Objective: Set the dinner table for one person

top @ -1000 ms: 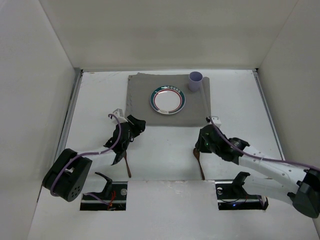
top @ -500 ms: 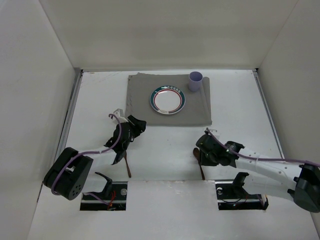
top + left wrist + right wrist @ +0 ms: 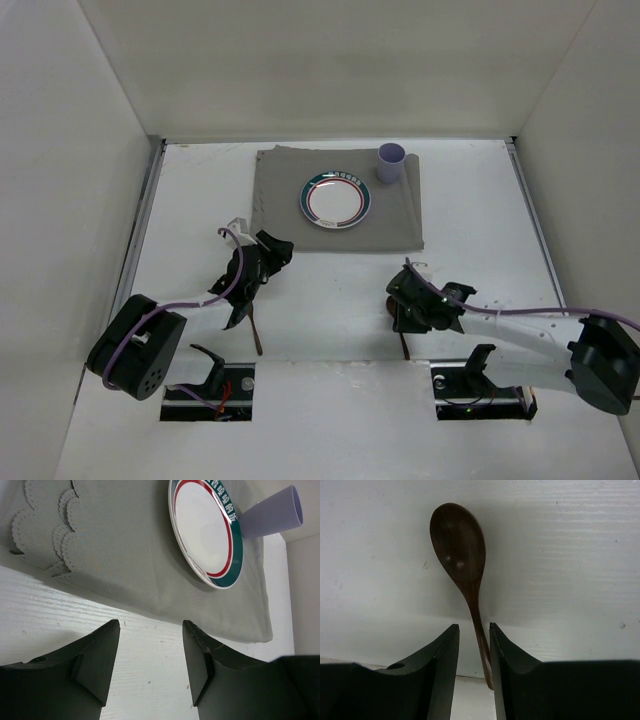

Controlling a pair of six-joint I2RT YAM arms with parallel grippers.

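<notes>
my right pincer [image 3: 474, 626] sits low, jaws a narrow gap apart astride the handle of the dark wooden spoon [image 3: 458, 545], not yet clenched, so closing should catch it. my left pincer [image 3: 151, 625] hangs released and empty near the grey placemat [image 3: 285, 190]. the white surface [image 3: 480, 210] lies under everything, with the plate [image 3: 336, 199] and lilac cup [image 3: 391, 163] on the placemat at its far side and plain white walls [image 3: 100, 120] around it.

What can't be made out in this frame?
Dark utensil: top external, too small to tell its kind, its top under the left gripper.
Cup inside: left wrist, mouth faces away; top external, too small.
Spoon handle's end: right wrist, lost against a dark finger of the right gripper.
</notes>
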